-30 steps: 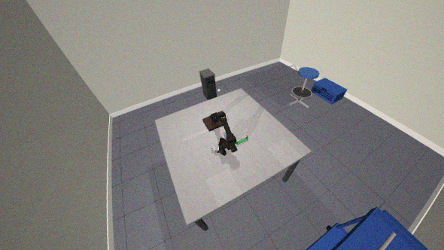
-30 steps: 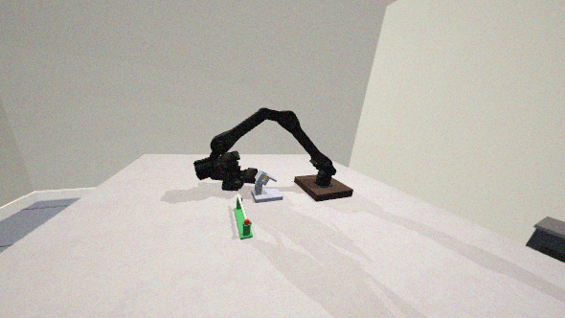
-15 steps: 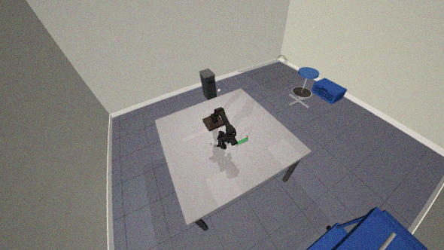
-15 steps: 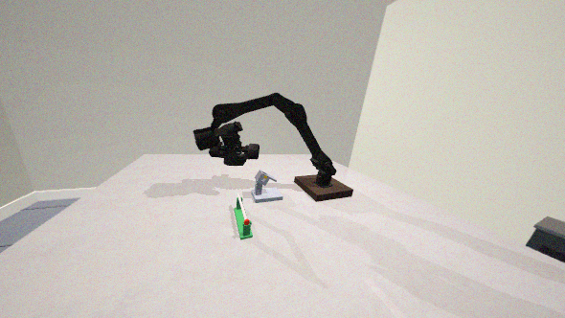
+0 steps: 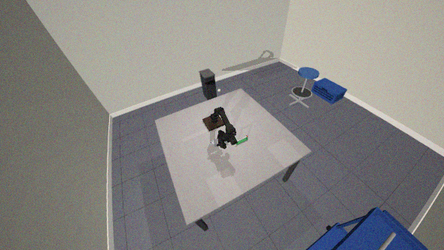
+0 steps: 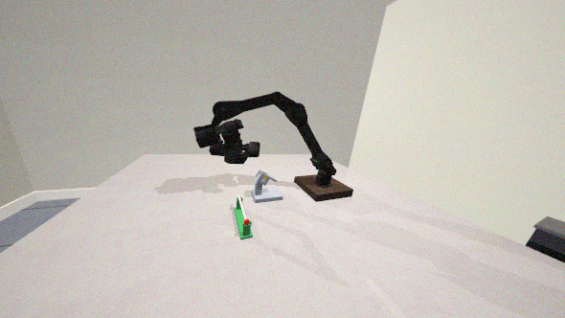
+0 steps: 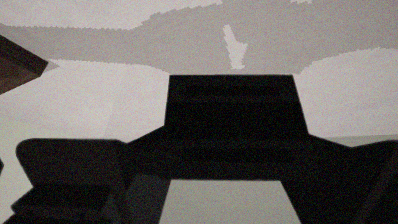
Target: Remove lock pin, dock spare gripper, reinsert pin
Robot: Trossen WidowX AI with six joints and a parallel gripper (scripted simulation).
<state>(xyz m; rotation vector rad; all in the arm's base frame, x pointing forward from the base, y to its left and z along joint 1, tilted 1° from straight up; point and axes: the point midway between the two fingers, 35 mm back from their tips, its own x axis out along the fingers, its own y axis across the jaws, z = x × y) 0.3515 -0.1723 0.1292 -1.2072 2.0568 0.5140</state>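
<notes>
My gripper point(image 5: 223, 143) point(image 6: 235, 154) point(image 7: 220, 124) is shut on a black block-like body, the spare gripper point(image 7: 231, 100), and holds it in the air above the table. The dark shapes merge, so its spigot cannot be made out. The pale blue-grey mount point(image 6: 267, 195) stands on the table between the arm's base and the green rack, lower than my gripper. Its tilted socket point(image 6: 261, 176) has a small yellow spot and nothing docked in it. A white rod point(image 6: 242, 208) with a red end point(image 6: 246, 221) lies along the green rack point(image 5: 241, 141) point(image 6: 241, 223), apart from the mount; I take it for the lock pin.
The arm's brown base board point(image 5: 209, 125) point(image 6: 330, 193) point(image 7: 20, 70) is on the table point(image 5: 260, 166) point(image 6: 144, 268), behind the mount. The arm arches over from it. A dark cabinet point(image 5: 208, 84), a blue stool point(image 5: 308, 73) and a blue crate point(image 5: 328, 90) stand off the table.
</notes>
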